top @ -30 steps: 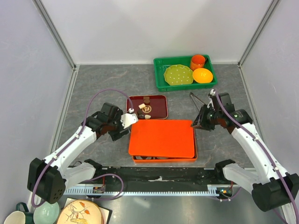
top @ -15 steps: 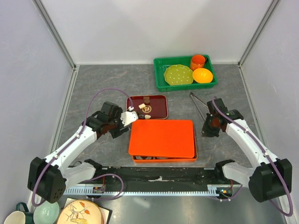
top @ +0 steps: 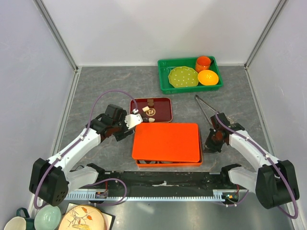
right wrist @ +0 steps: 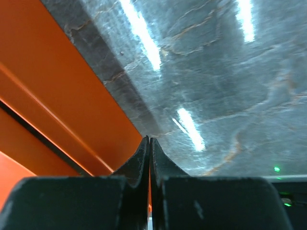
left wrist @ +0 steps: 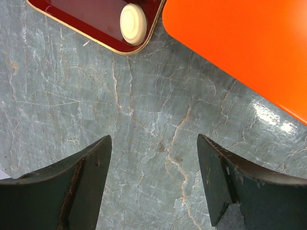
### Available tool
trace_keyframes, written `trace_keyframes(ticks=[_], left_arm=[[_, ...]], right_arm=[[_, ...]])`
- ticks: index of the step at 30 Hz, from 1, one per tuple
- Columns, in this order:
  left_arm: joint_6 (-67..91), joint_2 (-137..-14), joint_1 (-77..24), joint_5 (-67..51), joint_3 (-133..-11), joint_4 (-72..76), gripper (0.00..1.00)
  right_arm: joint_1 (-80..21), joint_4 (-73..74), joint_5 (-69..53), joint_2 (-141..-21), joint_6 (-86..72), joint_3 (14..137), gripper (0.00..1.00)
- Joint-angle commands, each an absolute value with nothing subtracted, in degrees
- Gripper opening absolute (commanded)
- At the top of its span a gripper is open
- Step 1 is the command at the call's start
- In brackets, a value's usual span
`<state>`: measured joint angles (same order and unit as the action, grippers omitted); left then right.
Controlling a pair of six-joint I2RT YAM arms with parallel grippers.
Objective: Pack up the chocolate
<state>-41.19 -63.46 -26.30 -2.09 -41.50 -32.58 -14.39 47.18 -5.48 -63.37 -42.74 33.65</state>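
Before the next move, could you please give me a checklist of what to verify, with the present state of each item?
1. Left jaws open and empty: ok.
2. Left jaws above the chocolate: not ok, they hang over bare table beside the red tray.
3. Orange box open: not ok, its lid lies askew on top, leaving only a gap at the front.
4. Room inside the box: cannot tell.
5. Right jaws ready to grip: not ok, shut, beside the box's right edge.

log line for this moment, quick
left end effector: open, over table | right end effector: shut, empty, beside box | chocolate: in red tray
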Motion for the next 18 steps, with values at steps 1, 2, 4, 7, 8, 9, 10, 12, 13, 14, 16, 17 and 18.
trace_keyframes(ticks=[1, 2, 4, 7, 8, 9, 10, 12, 13, 14, 16, 17, 18], left_arm=[[-39.38, -64.34, -26.98, -2.73, -41.66, -30.41, 0.78], [-39.38, -64.16, -26.98, -2.64, -41.66, -30.32, 0.78], [-39.55, -63.72, -27.16, -2.46, -41.31, -30.23, 0.78], [-40.87, -62.49, -27.16, -2.46, -40.43, -30.23, 0.78], [-41.04, -61.97, -27.16, -2.46, -39.91, -30.15, 0.78], [-41.22, -61.27, -27.25, -2.37, -39.82, -30.23, 0.78], [-41.39, -61.0, -27.25, -2.37, -39.73, -30.15, 0.78], [-41.66, -60.82, -27.25, -1.85, -39.46, -30.15, 0.78], [-41.75, -60.82, -27.25, -1.58, -39.29, -30.15, 0.78], [-41.84, -60.91, -27.25, -1.41, -38.94, -30.06, 0.78], [-42.19, -60.74, -27.25, -0.79, -37.89, -29.62, 0.77], [-42.27, -60.65, -27.25, -0.62, -37.53, -29.01, 0.77], [-42.45, -60.64, -27.25, -0.27, -37.18, -28.74, 0.77]], right_arm=[[-14.5, 42.37, -9.31, -63.02, -46.22, 32.26, 0.0], [-14.5, 41.49, -10.27, -63.02, -46.67, 31.65, 0.0], [-14.59, 40.78, -10.81, -63.02, -47.37, 31.29, 0.0], [-14.85, 39.12, -12.48, -63.02, -48.69, 30.5, 0.0], [-15.03, 38.24, -12.83, -63.1, -49.47, 30.24, 0.0], [-15.12, 37.71, -13.18, -63.28, -50.0, 30.15, 0.0], [-15.47, 37.27, -13.36, -63.54, -50.44, 30.06, 0.0], [-16.87, 35.25, -13.62, -63.98, -52.55, 29.88, 0.0], [-17.48, 33.68, -13.62, -64.59, -53.25, 29.97, 0.0], [-19.06, 33.05, -13.62, -65.12, -54.22, 30.06, 0.0], [-21.69, 31.3, -12.66, -66.61, -56.5, 30.58, 0.0], [-22.58, 30.94, -12.22, -67.06, -57.04, 30.93, 0.0], [-23.28, 30.5, -12.04, -67.67, -58.0, 31.29, 0.0]])
